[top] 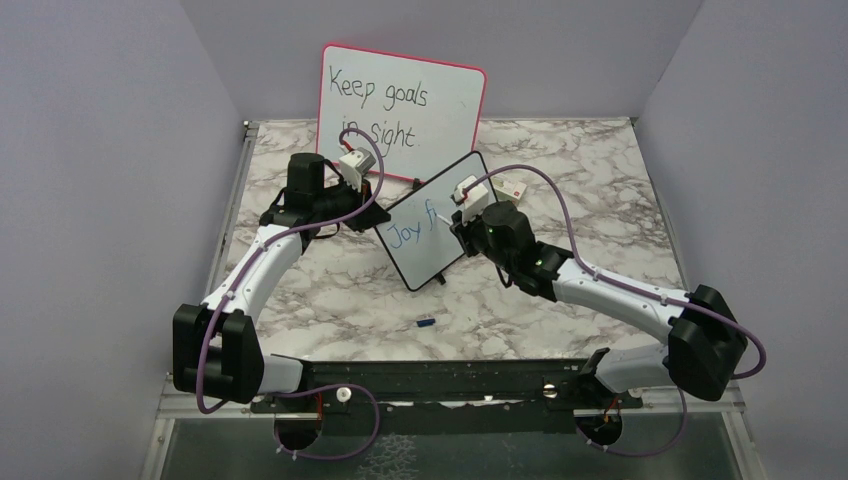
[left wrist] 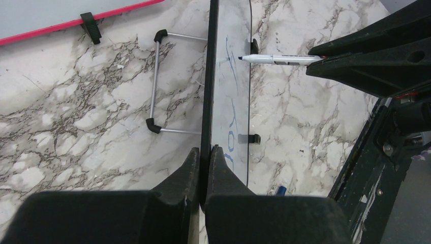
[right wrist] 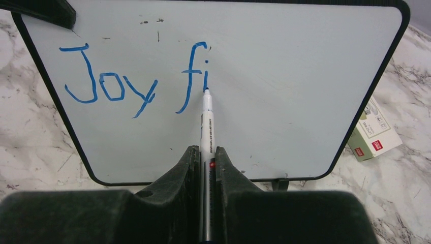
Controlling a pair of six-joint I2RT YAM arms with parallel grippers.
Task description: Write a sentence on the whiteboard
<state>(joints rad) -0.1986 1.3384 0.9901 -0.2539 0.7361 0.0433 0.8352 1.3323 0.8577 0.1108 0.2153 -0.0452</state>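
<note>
My left gripper is pinched tight on the whiteboard near its upper left corner. The board stands tilted mid-table, nearer the far edge. My right gripper clamps a marker, its tip touching the board. The sentence reads "Joy fi".

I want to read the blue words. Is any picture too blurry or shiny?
Right wrist view: the blue writing is sharp and evenly lit, no glare; only the right claw looks dark and soft. Left wrist view: the whiteboard is edge-on, letters squashed. Top view: writing tiny, just left of the right arm.
</note>
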